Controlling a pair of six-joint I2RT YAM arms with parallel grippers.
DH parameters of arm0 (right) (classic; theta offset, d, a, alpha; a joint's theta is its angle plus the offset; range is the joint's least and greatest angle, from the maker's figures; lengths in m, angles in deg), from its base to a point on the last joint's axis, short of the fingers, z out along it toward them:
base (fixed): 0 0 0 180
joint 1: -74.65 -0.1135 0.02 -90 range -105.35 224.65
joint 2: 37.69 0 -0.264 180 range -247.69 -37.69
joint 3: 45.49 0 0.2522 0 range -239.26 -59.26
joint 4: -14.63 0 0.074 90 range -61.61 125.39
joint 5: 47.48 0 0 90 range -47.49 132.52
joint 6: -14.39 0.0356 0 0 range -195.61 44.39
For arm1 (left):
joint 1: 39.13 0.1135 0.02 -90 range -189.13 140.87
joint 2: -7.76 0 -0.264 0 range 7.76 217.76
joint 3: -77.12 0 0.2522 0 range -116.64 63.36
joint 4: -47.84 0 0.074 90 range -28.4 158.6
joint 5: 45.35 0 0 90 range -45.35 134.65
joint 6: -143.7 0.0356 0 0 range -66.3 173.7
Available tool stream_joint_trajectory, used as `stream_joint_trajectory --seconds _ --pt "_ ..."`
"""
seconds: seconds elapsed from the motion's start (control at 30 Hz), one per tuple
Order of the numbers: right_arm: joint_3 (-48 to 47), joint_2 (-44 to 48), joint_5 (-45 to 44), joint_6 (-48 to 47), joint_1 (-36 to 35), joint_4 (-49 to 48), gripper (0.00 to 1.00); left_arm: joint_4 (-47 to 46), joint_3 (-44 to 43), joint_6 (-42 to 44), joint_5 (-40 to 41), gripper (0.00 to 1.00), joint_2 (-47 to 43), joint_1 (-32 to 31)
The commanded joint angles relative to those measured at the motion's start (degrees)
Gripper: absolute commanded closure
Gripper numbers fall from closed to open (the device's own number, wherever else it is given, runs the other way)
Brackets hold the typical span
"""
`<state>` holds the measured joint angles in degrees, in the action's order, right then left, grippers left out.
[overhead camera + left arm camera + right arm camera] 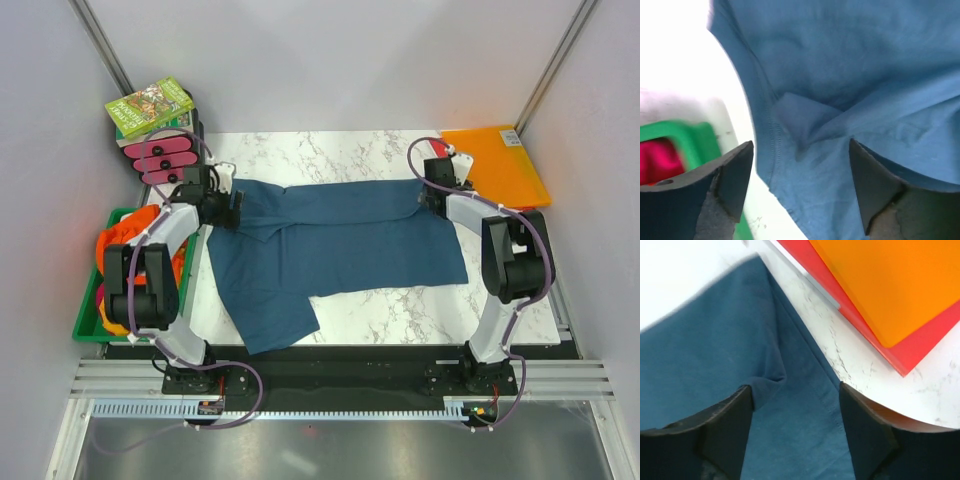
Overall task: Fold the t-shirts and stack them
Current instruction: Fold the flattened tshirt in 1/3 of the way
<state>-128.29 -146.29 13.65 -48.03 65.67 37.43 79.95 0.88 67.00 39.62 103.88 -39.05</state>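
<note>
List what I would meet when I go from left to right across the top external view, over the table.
green bin → left gripper, at the shirt's left end → blue t-shirt → right gripper, at its right end → orange folder

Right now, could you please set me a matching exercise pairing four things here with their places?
Things: 1 dark teal-blue cotton t-shirt; 2 flat orange plastic folder; 3 green plastic bin; 4 green-covered book.
Places: A far left corner; B far right corner; C spread across the middle; D left edge.
Pairs: 1-C; 2-B; 3-D; 4-A.
</note>
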Motion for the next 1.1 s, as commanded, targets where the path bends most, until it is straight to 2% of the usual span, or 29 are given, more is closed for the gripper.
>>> stream_joint_trajectory --seconds 0.0,0.07,0.13,0.17,0.2,0.23,0.33,0.4,0.47,0.7,0.8,0.9,1.07 --pt "-5.6 5.2 1.3 -2.5 -2.3 -3.7 0.20 -1.9 -5.7 -3.2 -5.3 0.14 -7.2 1.3" --pt "-7.6 3.9 3.0 -3.1 -3.1 -2.8 0.22 -1.7 -8.1 -4.3 -5.9 0.16 -6.2 1.3" --pt "-9.2 2.8 3.6 -2.4 -3.1 -1.9 0.36 -1.4 -9.5 -5.6 -6.5 0.25 -3.1 1.2" --pt "-9.5 1.8 4.2 -2.3 -3.1 -1.9 0.47 -0.7 -11.2 -6.1 -6.5 0.28 -1.9 1.2" --pt "-9.8 1.3 4.3 -2.3 -3.2 -1.9 0.66 -0.2 -12.0 -6.9 -6.9 0.31 -0.3 1.2" --pt "-10.1 0.7 4.5 -1.7 -3.2 -1.9 0.71 0.1 -12.7 -7.2 -7.1 0.36 1.9 1.2" --pt "-10.8 -0.7 2.9 -1.2 -3.2 -1.0 0.77 0.5 -13.9 -7.7 -7.1 0.39 5.4 0.9" --pt "-9.5 0.0 1.4 -0.7 -3.2 -1.0 0.78 0.8 -13.9 -7.2 -6.7 0.39 5.7 0.8" --pt "-8.3 1.5 0.6 -0.2 -3.2 -1.1 0.73 0.8 -13.5 -6.6 -6.6 0.39 5.3 0.9" --pt "0.2 6.6 -2.2 3.2 -3.2 -1.8 0.72 0.8 -10.8 -4.7 -5.5 0.39 2.9 0.8" --pt "1.7 7.6 -3.2 3.3 -3.2 -1.3 0.67 0.8 -9.6 -4.4 -5.6 0.39 3.1 0.9" --pt "1.5 8.0 -5.7 2.8 -3.2 0.8 0.62 1.1 -8.8 -4.2 -5.4 0.39 3.8 0.9" --pt "0.1 8.2 -10.8 1.3 -3.2 4.5 0.61 2.3 -9.2 -4.1 -3.7 0.40 5.8 0.8"
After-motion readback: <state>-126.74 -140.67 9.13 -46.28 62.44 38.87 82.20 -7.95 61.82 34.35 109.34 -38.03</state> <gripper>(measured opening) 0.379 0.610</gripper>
